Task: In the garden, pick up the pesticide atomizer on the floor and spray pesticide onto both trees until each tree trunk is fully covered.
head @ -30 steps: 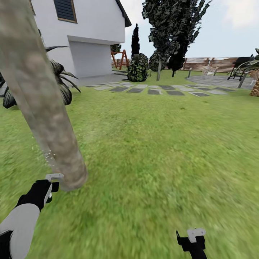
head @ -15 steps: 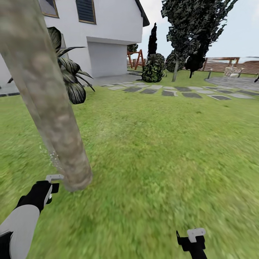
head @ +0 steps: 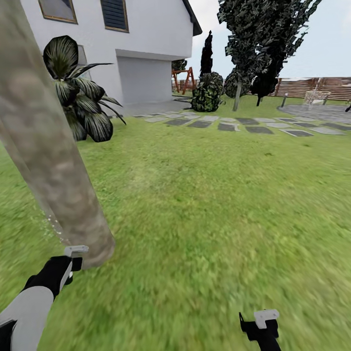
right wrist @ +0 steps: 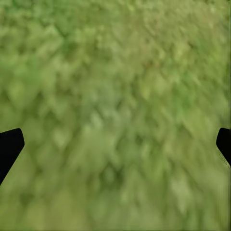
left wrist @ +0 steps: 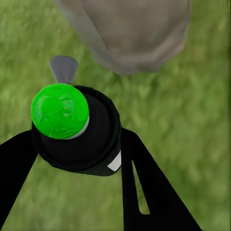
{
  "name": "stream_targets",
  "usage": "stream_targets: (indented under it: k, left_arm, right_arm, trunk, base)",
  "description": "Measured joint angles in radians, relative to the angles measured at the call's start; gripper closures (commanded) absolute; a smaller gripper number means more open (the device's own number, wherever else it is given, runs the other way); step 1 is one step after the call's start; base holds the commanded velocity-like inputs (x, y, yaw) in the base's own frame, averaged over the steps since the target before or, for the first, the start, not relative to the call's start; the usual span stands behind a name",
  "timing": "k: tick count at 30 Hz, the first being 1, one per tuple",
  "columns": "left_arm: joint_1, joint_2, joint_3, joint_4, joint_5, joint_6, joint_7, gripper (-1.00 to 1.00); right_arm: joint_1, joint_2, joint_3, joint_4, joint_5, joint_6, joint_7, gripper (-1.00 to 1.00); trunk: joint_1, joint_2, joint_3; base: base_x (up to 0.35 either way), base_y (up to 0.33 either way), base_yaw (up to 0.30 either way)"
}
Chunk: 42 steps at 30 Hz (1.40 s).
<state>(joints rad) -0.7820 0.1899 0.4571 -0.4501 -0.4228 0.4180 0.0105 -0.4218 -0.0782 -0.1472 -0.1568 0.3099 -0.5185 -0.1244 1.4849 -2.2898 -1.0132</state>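
One thick tree trunk point(head: 53, 161) of mottled grey-beige bark rises at the left of the head view, with its base point(left wrist: 134, 33) on the grass. My left gripper point(head: 68, 265) is just in front of that base, shut on the pesticide atomizer point(left wrist: 77, 130), a black bottle with a green cap point(left wrist: 60, 110) and a grey nozzle point(left wrist: 63, 69). Whitish pesticide specks point(head: 51, 226) hang by the trunk's lower left edge. My right gripper point(head: 261, 324) hovers open over bare grass point(right wrist: 115, 96), with its fingertips point(right wrist: 9, 144) far apart.
A dark-leaved palm-like plant point(head: 80, 105) stands behind the trunk by the white house point(head: 146, 44). Stepping stones point(head: 229, 124), dark shrubs and trees point(head: 209, 92), a paved patch point(head: 317, 111) and a brown fence point(head: 302, 88) lie far ahead. Open lawn point(head: 219, 204) stretches right.
The head view has swung, so the trunk now sits further left and the palm-like plant shows more. My left gripper with the atomizer sits slightly lower. The right gripper looks unchanged.
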Motion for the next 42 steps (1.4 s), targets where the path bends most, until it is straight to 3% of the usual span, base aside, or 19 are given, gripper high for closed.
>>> stream_targets:
  k: [9,16,26,33,42]
  left_arm:
    - [0.018,-0.01,0.002,0.04,0.003,-0.02,0.0,1.0]
    - [0.016,-0.057,0.0,-0.004,-0.001,-0.021,0.001,1.0]
    - [0.011,-0.058,-0.008,-0.117,0.0,-0.014,-0.004,1.0]
    - [-0.002,-0.053,-0.011,-0.13,-0.001,0.041,-0.014,1.0]
    - [-0.117,-0.057,-0.012,-0.131,-0.003,0.093,-0.027,1.0]
  right_arm:
    - [0.0,0.001,0.0,-0.001,0.0,0.0,0.0,-1.0]
    - [0.0,0.0,0.0,-0.001,0.0,0.0,0.0,-1.0]
    - [0.0,0.0,0.0,-0.001,0.0,0.0,-0.001,-1.0]
    - [0.0,0.0,0.0,-0.001,0.0,0.0,-0.001,-1.0]
    - [0.0,0.0,0.0,-0.001,0.0,0.0,0.0,-1.0]
  trunk:
    - [0.0,0.0,0.0]
    - [0.0,0.0,0.0]
    - [0.0,0.0,0.0]
    - [0.0,0.0,0.0]
    - [0.0,0.0,0.0]
  base:
    - [-0.001,-0.011,0.227]
    - [-0.002,-0.239,0.089]
    - [0.115,-0.071,0.177]
    - [0.001,0.0,0.276]
    - [0.0,0.0,0.092]
